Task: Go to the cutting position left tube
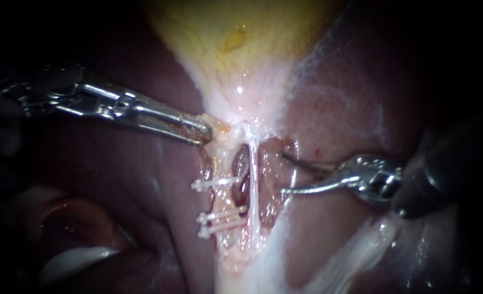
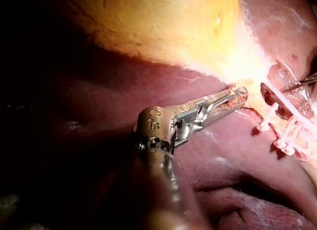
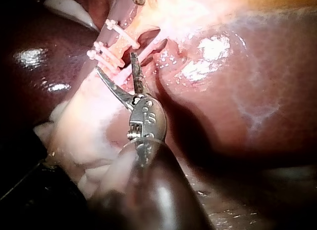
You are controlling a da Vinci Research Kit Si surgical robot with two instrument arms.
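The yellow gallbladder (image 1: pixel 236 49) narrows down to two tubes. The left tube (image 1: pixel 224 199) carries three white clips (image 1: pixel 217 183), one above and two close together below. A thin white right tube (image 1: pixel 254 179) runs beside it, with a dark gap between them. My left instrument (image 1: pixel 207 132) is shut on tissue at the gallbladder's neck (image 2: pixel 237 97). My right instrument (image 1: pixel 283 173) has two curved blades standing open, just right of the right tube and apart from the clipped tube. In the right wrist view its blades (image 3: pixel 115 63) spread ahead toward the clips (image 3: pixel 119 31).
Dark red liver (image 1: pixel 143 179) surrounds the tubes on both sides. White fatty tissue (image 1: pixel 355 250) trails off under my right instrument's shaft. A pale glossy fold (image 1: pixel 72 261) lies at the lower left.
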